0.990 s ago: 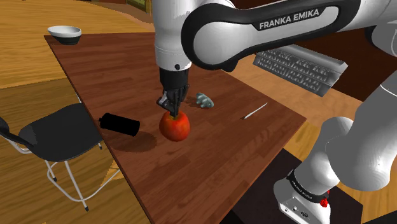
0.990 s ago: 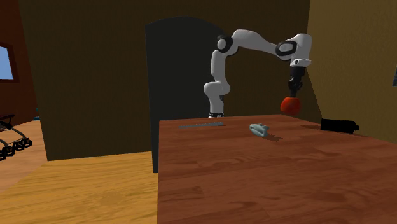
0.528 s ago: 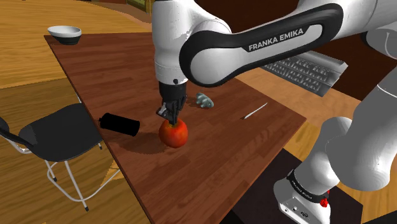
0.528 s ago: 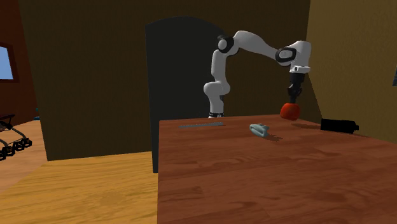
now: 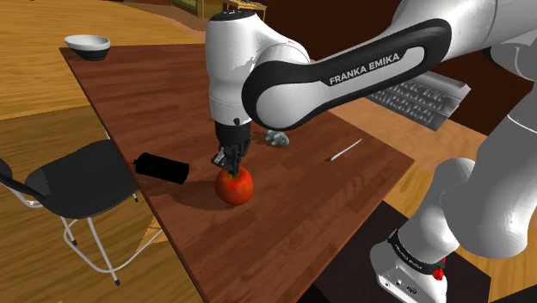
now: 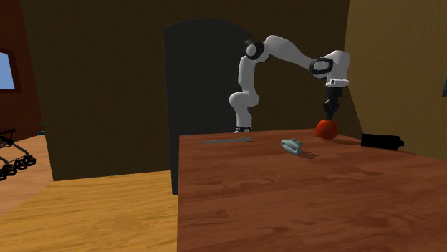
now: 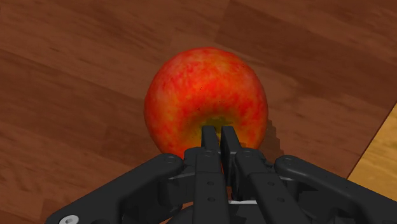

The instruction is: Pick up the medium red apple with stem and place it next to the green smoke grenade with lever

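Partly hidden grenade [image 5: 277, 138], hand [image 7: 217, 132] clasping apple [image 7: 203, 89]

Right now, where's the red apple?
Shoulder view: the round red apple is clasped by the black end effector, between the black cylinder and grey-green grenade.

The round red apple [image 5: 234, 186], mottled with orange and yellowing around its top dimple, is sitting upright just left of the shoulder view's centre. It is hanging low at the brown wooden tabletop [image 5: 155, 95], over its own shadow; whether it is touching the wood cannot be told. The black gripper [image 7: 219, 132] is pinching it at the dimple, fingers nearly together. The small pale grey-green grenade [image 5: 277, 138] is lying on its side up and right of the apple, near it but apart.
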Controlling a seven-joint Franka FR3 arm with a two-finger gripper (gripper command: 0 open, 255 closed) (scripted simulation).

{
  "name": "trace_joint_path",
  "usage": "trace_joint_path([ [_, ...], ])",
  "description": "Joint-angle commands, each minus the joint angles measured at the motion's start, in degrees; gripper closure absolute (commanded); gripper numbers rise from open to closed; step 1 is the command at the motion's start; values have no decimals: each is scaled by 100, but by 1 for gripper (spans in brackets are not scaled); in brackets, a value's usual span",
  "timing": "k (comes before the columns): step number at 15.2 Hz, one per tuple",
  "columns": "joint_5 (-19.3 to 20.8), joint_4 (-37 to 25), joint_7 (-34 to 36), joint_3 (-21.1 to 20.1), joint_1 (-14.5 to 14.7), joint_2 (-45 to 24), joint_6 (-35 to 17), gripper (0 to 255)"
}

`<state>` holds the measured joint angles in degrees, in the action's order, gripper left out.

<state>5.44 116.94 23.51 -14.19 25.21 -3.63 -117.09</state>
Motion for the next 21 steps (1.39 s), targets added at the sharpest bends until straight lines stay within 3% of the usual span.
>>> trace_joint_path([
  [1,1,1,0,0,0,0,-3,255],
  [3,1,1,0,0,0,0,-3,255],
  [4,1,1,0,0,0,0,-3,0],
  [9,1,1,0,0,0,0,-4,0],
  [13,-77,-529,-52,-21,15,181,701,0],
  [21,-77,-529,-52,-21,15,181,701,0],
])
